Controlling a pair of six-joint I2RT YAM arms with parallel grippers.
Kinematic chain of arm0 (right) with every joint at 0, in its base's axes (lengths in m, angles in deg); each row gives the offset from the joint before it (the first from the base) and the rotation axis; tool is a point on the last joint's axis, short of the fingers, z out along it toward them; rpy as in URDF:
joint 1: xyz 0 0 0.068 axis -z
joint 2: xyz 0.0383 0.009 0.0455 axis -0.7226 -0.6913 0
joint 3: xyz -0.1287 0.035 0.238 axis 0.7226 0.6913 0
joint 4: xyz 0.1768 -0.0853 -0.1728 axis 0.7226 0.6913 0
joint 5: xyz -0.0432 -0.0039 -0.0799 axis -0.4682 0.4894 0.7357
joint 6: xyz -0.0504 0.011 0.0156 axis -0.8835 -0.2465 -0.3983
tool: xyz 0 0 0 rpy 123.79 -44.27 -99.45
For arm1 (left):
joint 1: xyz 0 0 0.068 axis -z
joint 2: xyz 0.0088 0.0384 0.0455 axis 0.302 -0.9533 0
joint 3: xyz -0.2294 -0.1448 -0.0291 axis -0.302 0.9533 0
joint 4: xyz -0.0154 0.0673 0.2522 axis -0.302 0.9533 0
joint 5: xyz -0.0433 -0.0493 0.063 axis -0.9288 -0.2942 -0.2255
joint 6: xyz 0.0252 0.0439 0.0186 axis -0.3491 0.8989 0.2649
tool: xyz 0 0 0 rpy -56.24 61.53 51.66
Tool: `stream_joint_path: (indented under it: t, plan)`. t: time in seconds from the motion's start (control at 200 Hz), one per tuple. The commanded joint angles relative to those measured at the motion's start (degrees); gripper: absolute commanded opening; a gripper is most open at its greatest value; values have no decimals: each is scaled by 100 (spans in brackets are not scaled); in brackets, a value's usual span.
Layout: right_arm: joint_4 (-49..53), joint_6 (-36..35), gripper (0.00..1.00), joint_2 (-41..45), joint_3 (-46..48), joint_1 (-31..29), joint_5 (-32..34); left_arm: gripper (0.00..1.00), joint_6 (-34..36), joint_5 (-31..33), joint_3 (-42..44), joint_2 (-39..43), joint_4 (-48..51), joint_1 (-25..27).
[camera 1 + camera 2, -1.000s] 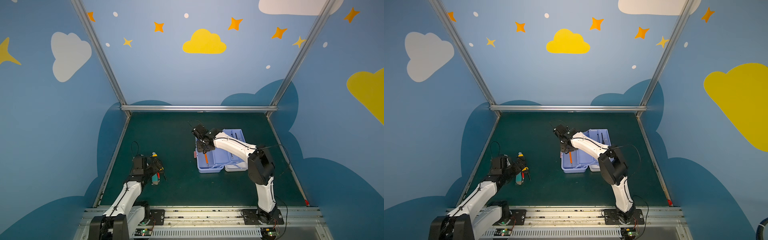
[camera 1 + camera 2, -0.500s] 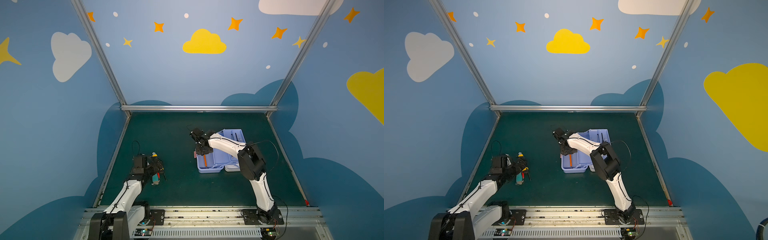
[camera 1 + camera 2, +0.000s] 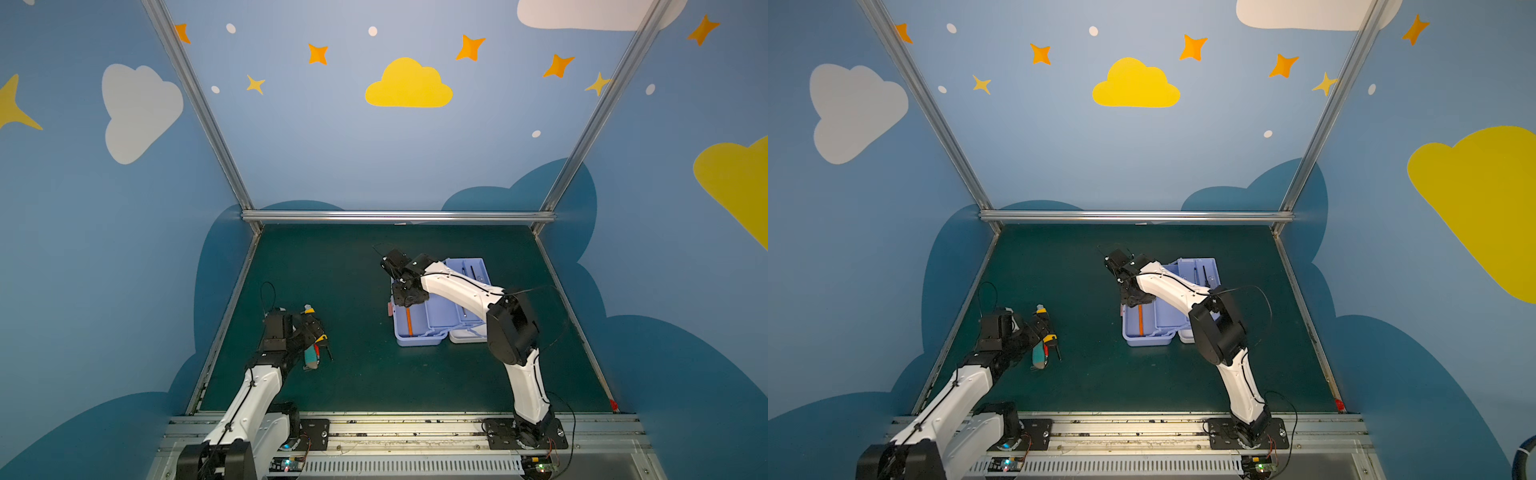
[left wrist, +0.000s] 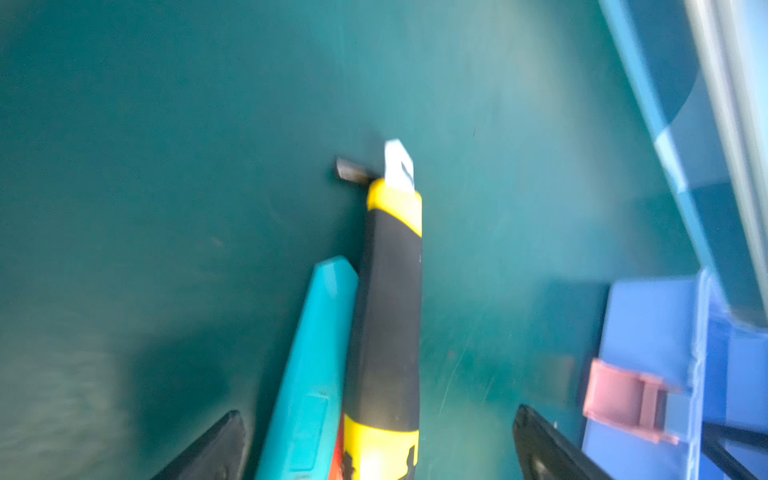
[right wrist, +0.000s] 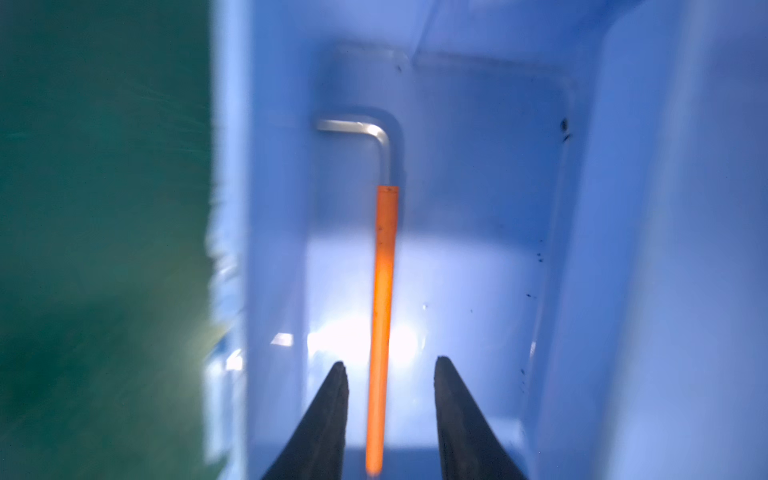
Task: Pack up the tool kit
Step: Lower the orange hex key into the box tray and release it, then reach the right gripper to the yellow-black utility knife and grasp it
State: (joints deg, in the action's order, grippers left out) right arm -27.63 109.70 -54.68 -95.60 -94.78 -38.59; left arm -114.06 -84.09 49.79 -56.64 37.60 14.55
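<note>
R jaws: parted, off orange wrench (image 5: pixel 384 270); it lies flat in case (image 3: pixel 417 341) slot, packed.
L jaws: mine wide, over teal knife (image 4: pixel 307 365).

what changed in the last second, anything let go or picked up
The right gripper opened its jaws and let go of the orange wrench, which lies in a compartment of the case, clear of both fingers. The gripper itself hardly shifted. The left gripper stayed wide open over the teal knife and the yellow and black tool.
</note>
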Motion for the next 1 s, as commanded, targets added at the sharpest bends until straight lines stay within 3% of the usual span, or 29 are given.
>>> stream_joint_path:
  t: [0.0, 0.11, 0.23, 0.335, 0.571, 0.861, 0.996]
  plan:
    - [-193, -598, 38, 555, -249, -316, -90, 100, -212, 688, -8, 534, 464, -98]
    - [-864, -1005, 45, 401, -390, -487, -1207, 100, -427, 931, 65, 1147, 803, -269]
    - [-1675, -1201, 52, -173, -671, -646, -2622, 100, -717, 678, 193, 1610, 840, -456]
    - [-1697, -1223, 57, -908, -1411, -877, -3051, 100, -884, 591, 128, 1776, 1064, -512]
    - [-1007, -1794, 67, -2404, -3215, -1379, -2727, 100, -1034, 695, -150, 1878, 1608, -752]
    - [-1852, -2053, 71, -2567, -2782, -1723, -2231, 100, -1070, 670, -300, 1866, 1891, -1077]
    - [-1723, -2208, 72, -2805, -3099, -1836, -1926, 100, -1055, 612, -288, 1875, 1888, -1112]
